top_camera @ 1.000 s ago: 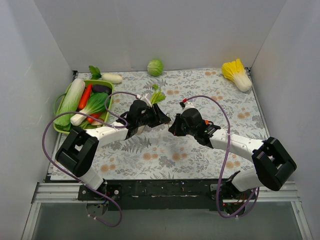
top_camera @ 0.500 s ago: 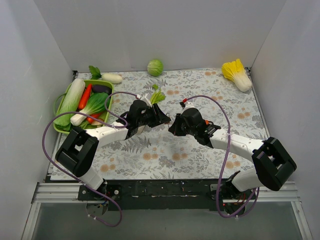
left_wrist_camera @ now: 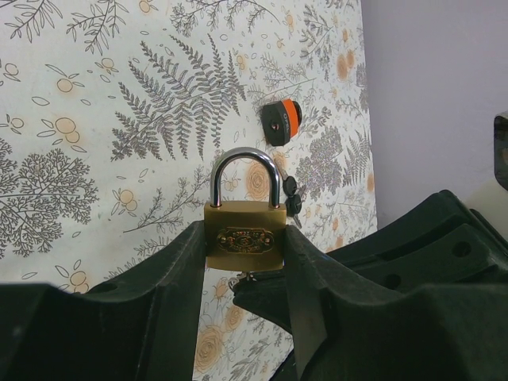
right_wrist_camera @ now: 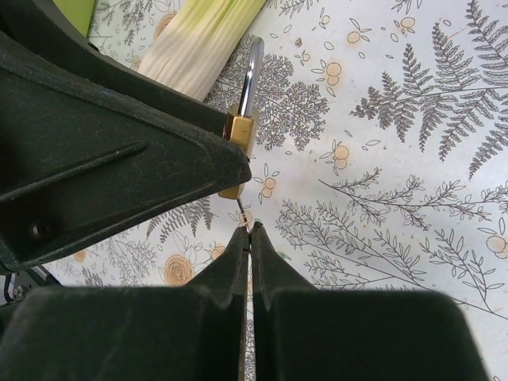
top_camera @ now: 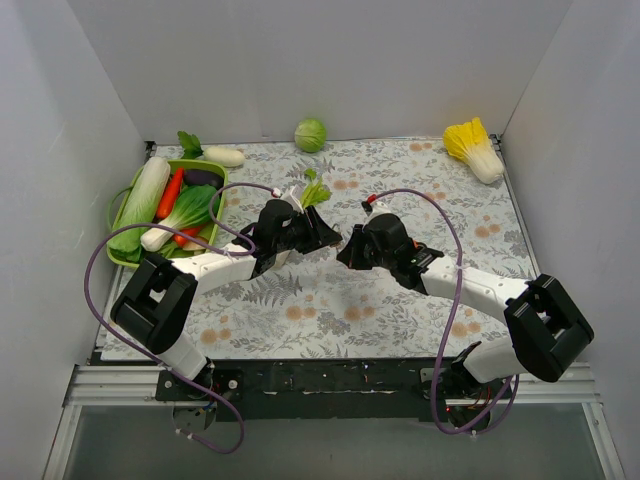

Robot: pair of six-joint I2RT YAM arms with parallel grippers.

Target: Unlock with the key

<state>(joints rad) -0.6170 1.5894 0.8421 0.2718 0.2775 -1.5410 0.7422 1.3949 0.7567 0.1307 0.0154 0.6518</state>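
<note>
A small brass padlock (left_wrist_camera: pixel 244 238) with a silver shackle (left_wrist_camera: pixel 244 171) is held above the table, my left gripper (left_wrist_camera: pixel 244 252) shut on its sides. In the right wrist view the padlock (right_wrist_camera: pixel 238 131) shows edge-on beside the left finger (right_wrist_camera: pixel 119 159). My right gripper (right_wrist_camera: pixel 248 230) is shut on the key (right_wrist_camera: pixel 243 213). The key's head is hidden between the pads, and its thin blade reaches up to the padlock's underside. From the left wrist view the key (left_wrist_camera: pixel 248 277) shows just under the lock body. In the top view both grippers (top_camera: pixel 325 238) (top_camera: pixel 347 255) meet at mid-table.
An orange-and-black padlock (left_wrist_camera: pixel 280 121) and loose black-headed keys (left_wrist_camera: pixel 292 196) lie on the floral cloth. A green basket (top_camera: pixel 125 215) of vegetables stands at the left. A green cabbage (top_camera: pixel 310 134), a yellow cabbage (top_camera: pixel 473 148) and a leafy stalk (right_wrist_camera: pixel 202 40) lie around.
</note>
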